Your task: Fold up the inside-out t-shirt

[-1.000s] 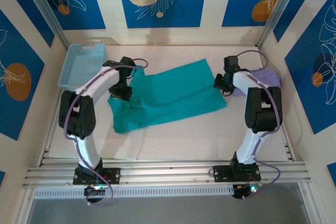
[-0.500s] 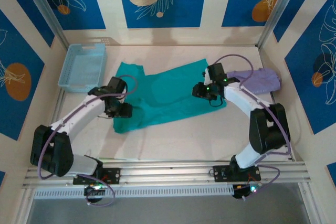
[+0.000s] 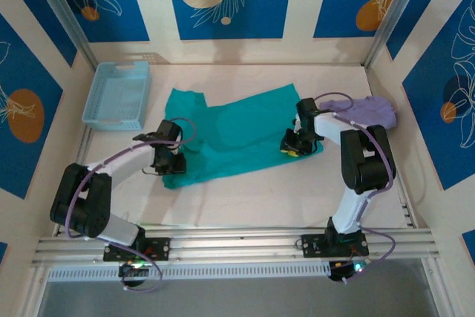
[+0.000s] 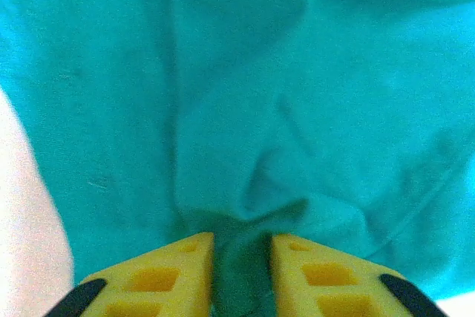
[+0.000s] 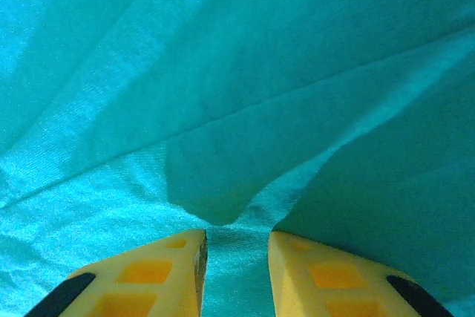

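Note:
The inside-out t-shirt (image 3: 237, 135) is teal-green and lies spread across the middle of the table, one sleeve pointing to the far left. My left gripper (image 3: 172, 161) is down on its near left corner. In the left wrist view the yellow fingers (image 4: 178, 276) stand close together with a bunched fold of the t-shirt (image 4: 245, 94) between them, not yet pinched. My right gripper (image 3: 293, 146) sits on the near right corner. In the right wrist view a ridge of the t-shirt (image 5: 223, 109) runs up from between its narrow-set fingers (image 5: 312, 276).
A light blue basket (image 3: 119, 94) stands at the far left. A pale lavender folded garment (image 3: 367, 109) lies at the far right, just behind the right arm. Bare table runs along the near side in front of the shirt.
Both arms swung down onto the shirt's near corners. The left jaws narrowed at the cloth. The right gripper moved nearer and right to the hem corner and narrowed.

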Action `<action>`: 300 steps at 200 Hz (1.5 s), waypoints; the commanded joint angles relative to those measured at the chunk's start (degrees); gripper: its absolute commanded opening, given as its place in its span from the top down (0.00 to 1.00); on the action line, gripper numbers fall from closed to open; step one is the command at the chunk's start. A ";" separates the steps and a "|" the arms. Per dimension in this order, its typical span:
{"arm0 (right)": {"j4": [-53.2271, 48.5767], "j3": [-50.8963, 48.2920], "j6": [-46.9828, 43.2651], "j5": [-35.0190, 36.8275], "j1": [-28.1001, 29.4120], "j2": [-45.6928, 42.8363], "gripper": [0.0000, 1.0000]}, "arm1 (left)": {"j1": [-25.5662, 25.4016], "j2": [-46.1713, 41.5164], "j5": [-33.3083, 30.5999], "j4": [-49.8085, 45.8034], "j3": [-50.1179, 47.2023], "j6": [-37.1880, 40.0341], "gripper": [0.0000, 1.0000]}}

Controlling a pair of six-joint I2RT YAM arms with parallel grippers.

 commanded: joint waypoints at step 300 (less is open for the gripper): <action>15.30 29.58 2.90 -13.25 28.08 23.56 0.66 | 5.26 9.92 9.57 21.47 4.27 -0.49 0.61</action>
